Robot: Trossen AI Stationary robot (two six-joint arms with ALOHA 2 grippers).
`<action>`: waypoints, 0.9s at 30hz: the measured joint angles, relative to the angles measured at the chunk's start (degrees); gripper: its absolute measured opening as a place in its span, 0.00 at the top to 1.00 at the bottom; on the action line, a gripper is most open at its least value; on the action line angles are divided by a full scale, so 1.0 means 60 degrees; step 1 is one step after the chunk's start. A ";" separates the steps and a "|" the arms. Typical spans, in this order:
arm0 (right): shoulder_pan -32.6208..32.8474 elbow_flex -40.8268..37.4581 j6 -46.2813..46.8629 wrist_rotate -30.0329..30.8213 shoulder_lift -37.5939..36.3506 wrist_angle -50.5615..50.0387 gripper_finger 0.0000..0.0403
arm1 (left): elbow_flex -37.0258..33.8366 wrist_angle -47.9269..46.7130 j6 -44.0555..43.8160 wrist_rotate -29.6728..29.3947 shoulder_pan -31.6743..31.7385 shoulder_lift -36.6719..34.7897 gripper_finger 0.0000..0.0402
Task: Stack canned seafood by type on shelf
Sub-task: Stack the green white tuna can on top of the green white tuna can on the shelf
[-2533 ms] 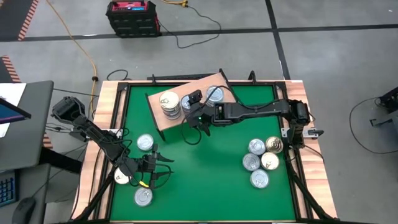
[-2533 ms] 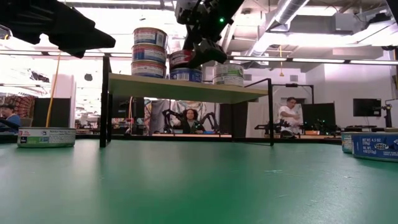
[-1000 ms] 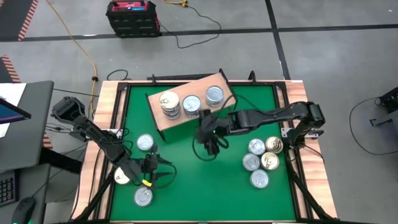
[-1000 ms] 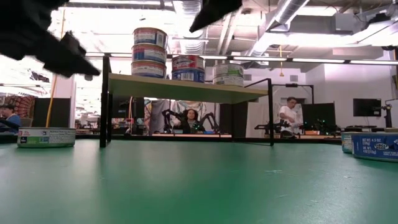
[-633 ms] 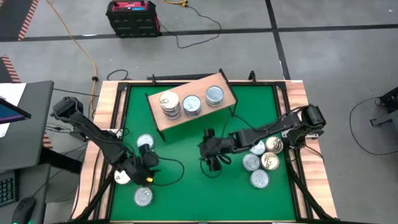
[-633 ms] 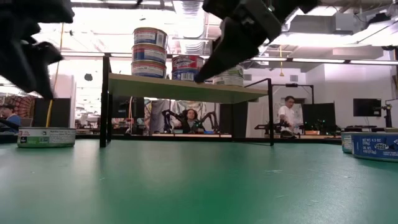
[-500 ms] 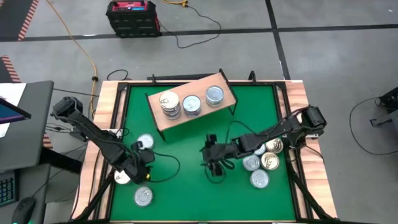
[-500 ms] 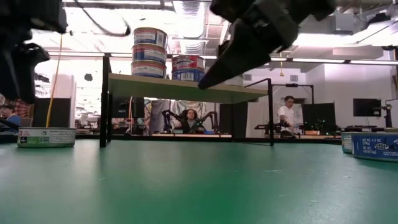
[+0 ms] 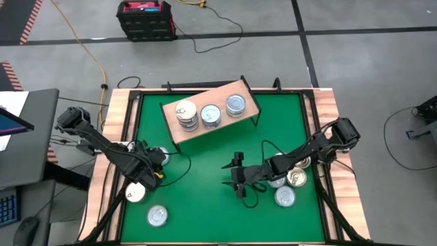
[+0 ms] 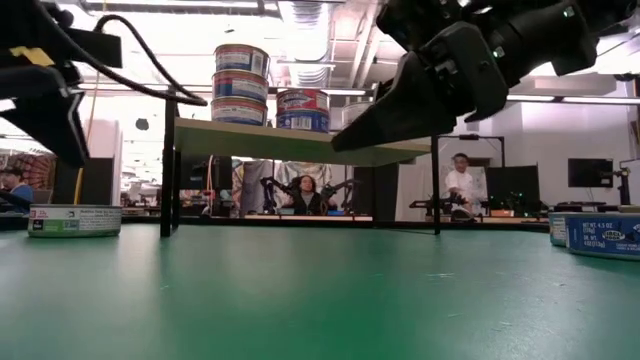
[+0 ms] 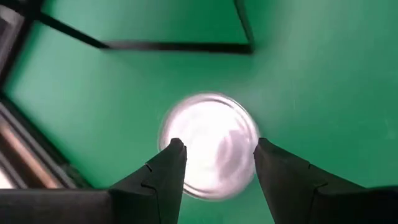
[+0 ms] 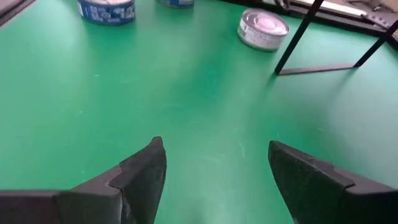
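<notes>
The left claw (image 11: 214,165) hangs half open right over a tin (image 11: 210,145) on the tabletop's (image 9: 205,205) left side, fingers either side, not gripping. The right claw (image 9: 237,179) gapes wide and empty mid-tabletop, beside loose tins (image 9: 285,196). Three piles sit on the shelf (image 9: 240,88).

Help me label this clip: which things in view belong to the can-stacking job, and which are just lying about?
Job:
shelf carrying three can stacks
can under the open left gripper
cluster of cans beside the open right gripper
two loose cans front-left

Lying about:
red-topped black box on floor
yellow cable
</notes>
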 joint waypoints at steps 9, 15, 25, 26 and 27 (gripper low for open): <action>0.0056 0.0003 -0.0025 0.0000 0.0000 -0.0012 0.23 | -0.0004 -0.0233 0.1048 -0.0465 0.0612 0.1573 0.55; 0.0066 0.0003 -0.0029 -0.0004 0.0000 -0.0009 0.23 | -0.0004 -0.0693 0.1319 -0.0406 0.0696 0.2780 0.55; 0.0058 0.0003 -0.0112 -0.0004 0.0000 -0.0035 0.23 | 0.0208 0.1239 0.2477 -0.0596 0.0645 0.3448 0.55; 0.0058 0.0003 -0.0126 -0.0004 0.0000 -0.0031 0.23 | 0.0302 0.1562 0.2498 -0.0783 0.0645 0.3455 0.55; 0.0058 0.0003 -0.0127 -0.0004 0.0000 -0.0037 0.23 | 0.0407 0.1818 0.2664 -0.0884 0.0645 0.3459 0.55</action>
